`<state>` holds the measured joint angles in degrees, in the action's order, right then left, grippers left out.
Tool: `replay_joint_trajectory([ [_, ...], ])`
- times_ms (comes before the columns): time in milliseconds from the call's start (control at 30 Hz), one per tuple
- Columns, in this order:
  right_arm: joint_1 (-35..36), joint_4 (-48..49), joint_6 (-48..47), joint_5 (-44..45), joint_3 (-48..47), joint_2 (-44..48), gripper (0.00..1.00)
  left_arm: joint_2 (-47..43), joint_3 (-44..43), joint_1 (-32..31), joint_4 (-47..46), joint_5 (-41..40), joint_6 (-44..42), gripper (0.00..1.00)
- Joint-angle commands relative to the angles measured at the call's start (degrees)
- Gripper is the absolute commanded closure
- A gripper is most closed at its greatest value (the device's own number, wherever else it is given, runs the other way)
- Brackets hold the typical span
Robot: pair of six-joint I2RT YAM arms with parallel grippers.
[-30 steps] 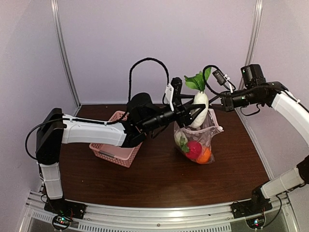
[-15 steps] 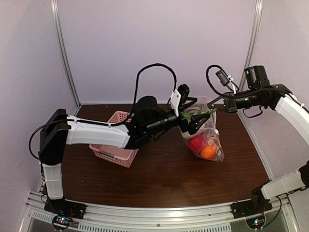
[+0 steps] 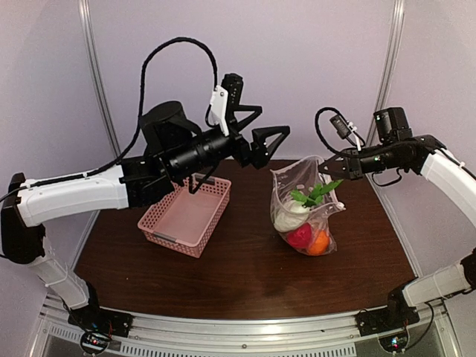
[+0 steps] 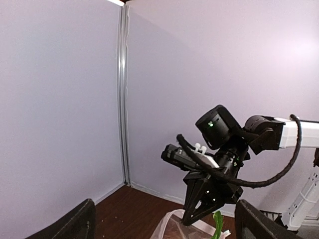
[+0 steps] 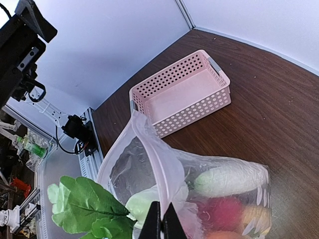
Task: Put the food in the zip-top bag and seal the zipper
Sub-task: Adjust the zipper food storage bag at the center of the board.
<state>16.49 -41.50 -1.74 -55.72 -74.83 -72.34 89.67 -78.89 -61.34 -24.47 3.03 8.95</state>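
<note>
Top external: my left pincer [image 3: 272, 119] hangs spread, well apart at ten o'clock from the zip-top bag [image 3: 288, 182]; right pincer [image 3: 325, 158] pinches its rim.

Pink basket [image 3: 178, 238] on the brown desk [image 3: 245, 279].
It rests well below and behind my left fingers [image 3: 272, 137], rows of holes along its walls.

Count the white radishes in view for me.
2, both inside the zip-top bag: the far radish lies deeper in, the leafy radish sits at the mouth. Others could be hidden.
</note>
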Motion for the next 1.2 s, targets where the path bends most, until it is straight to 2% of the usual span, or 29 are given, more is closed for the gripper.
replay_joint_trajectory([
  [0, 0.01, 2.69, -0.98, 0.21, 2.1, 1.73, 1.0, 2.03, -3.25, 0.08, 22.31, -7.11, 7.22, 0.02],
  [167, 0.08, 3.24, -0.9, -0.03, 2.18, 1.63, 1.0, 5.1, -4.32, 0.08, 28.74, -5.77, 20.57, 0.03],
  [367, 0.28, 3.0, -1.27, 0.38, 2.02, 1.99, 1.0, 8.17, -3.37, 0.61, 27.55, 0.46, 30.08, 0.24],
  [500, 0.57, 2.92, -1.96, 1.62, 2.77, 2.77, 1.0, 9.45, -4.15, 0.78, 28.84, 0.7, 33.33, 0.36],
  [667, 1.32, 2.64, -3.43, 4.31, 3.57, 3.93, 1.0, 11.49, -5.09, 1.84, 30.22, 4.04, 35.56, 0.62],
  [800, 2.74, 1.08, -4.37, 10.29, 0.74, 2.35, 1.0, 13.95, -8.59, 3.3, 30.52, 8.99, 35.86, 0.95],
  [833, 3.07, -0.82, -5.42, 12.55, -2.19, 1.01, 1.0, 14.39, -10.55, 3.69, 31.33, 9.8, 35.82, 1.0],
  [933, 3.32, -5.57, -7.31, 15.29, -13.34, -3.09, 1.0, 13.1, -16.37, 2.88, 32.64, 9.52, 33.55, 1.0],
  [1033, 3.28, -3.25, -4.91, 28.43, -15.59, -4.65, 1.0, 12.96, -17.13, 2.47, 33.87, 1.91, 30.2, 1.0],
  [1067, 3.28, -4.14, -5.04, 32.16, -16.38, -6.2, 1.0, 14.34, -17.58, 3.66, 35.69, 2.6, 31.75, 1.0],
  [1133, 3.33, -7.57, -6.39, 27.21, -18.16, -6.92, 1.0, 15.79, -18.47, 4.37, 34.62, 10.69, 34.26, 1.0],
  [1167, 3.63, -5.48, -5.7, 26.45, -16.55, -5.15, 1.0, 15.68, -18.96, 2.65, 34.63, 8.54, 32.89, 1.0],
])
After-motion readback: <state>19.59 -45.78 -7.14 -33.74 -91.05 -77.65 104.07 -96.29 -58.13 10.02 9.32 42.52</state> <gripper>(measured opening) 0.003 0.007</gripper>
